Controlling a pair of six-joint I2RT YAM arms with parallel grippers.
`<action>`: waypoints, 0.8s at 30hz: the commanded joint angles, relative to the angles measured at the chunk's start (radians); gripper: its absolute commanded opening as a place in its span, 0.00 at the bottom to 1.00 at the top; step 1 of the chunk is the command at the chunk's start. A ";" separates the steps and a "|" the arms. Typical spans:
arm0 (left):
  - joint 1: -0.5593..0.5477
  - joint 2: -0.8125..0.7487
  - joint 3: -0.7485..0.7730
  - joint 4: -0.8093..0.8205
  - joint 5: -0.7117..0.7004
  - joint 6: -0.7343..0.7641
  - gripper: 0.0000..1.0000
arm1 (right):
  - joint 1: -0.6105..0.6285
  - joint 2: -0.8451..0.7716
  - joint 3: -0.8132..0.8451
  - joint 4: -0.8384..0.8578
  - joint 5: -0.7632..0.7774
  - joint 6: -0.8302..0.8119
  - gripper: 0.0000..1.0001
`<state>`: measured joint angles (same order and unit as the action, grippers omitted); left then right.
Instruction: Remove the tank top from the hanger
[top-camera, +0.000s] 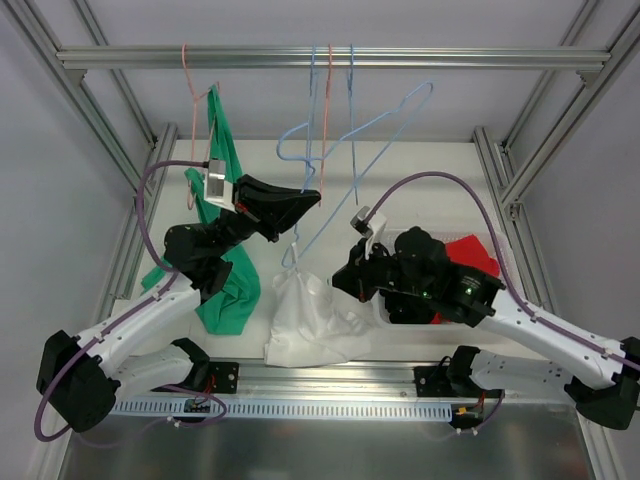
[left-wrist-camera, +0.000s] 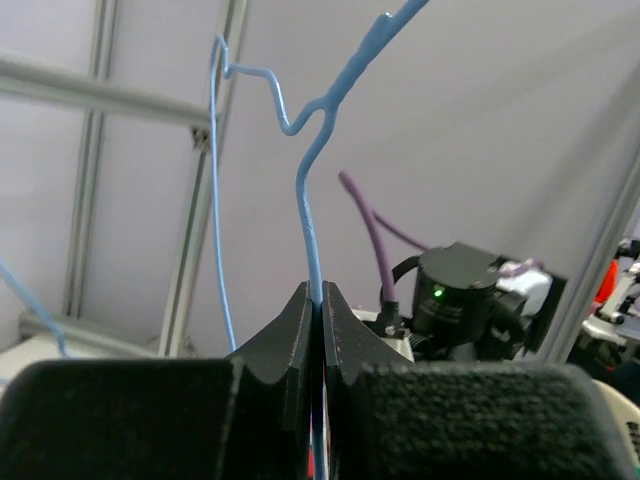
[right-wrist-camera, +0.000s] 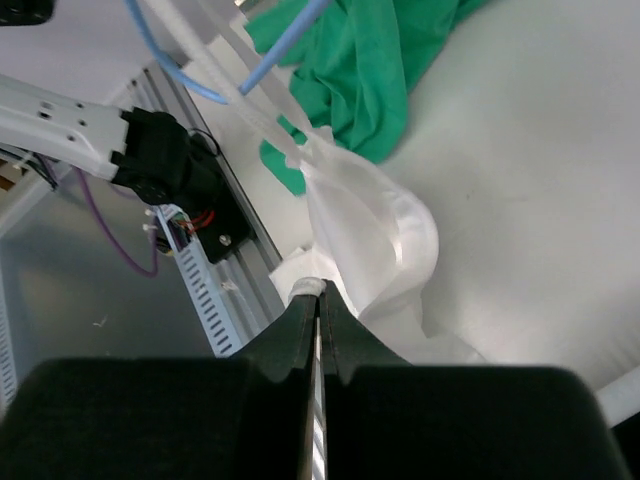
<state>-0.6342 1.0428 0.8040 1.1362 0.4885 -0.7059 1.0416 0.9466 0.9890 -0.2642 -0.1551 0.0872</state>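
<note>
A white tank top (top-camera: 312, 322) lies bunched on the table, its top still drawn up to the low end of a blue wire hanger (top-camera: 372, 122). My left gripper (top-camera: 312, 197) is shut on the hanger's wire, which runs up from between the jaws in the left wrist view (left-wrist-camera: 306, 210). My right gripper (top-camera: 341, 284) is shut on an edge of the tank top (right-wrist-camera: 385, 240); a fold of white cloth sits at the jaw tips (right-wrist-camera: 318, 290). The straps stretch up along the blue hanger (right-wrist-camera: 285, 45).
A green garment (top-camera: 233, 285) hangs from a pink hanger (top-camera: 190, 90) at the left and trails onto the table. More hangers (top-camera: 328, 110) hang from the top rail (top-camera: 420, 58). A red cloth (top-camera: 472, 254) lies in a bin behind my right arm.
</note>
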 joint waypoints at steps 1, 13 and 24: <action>-0.004 -0.024 -0.092 0.428 -0.027 0.111 0.00 | 0.024 0.027 -0.047 0.085 0.071 0.023 0.00; -0.015 -0.075 -0.135 0.545 -0.156 0.172 0.00 | 0.196 0.242 -0.136 0.195 0.357 0.117 0.00; -0.016 -0.115 0.055 0.407 -0.168 0.370 0.00 | 0.221 0.385 -0.095 0.120 0.515 0.158 0.00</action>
<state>-0.6422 0.9565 0.7395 1.2121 0.3290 -0.4477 1.2602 1.2842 0.8444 -0.1139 0.2611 0.2127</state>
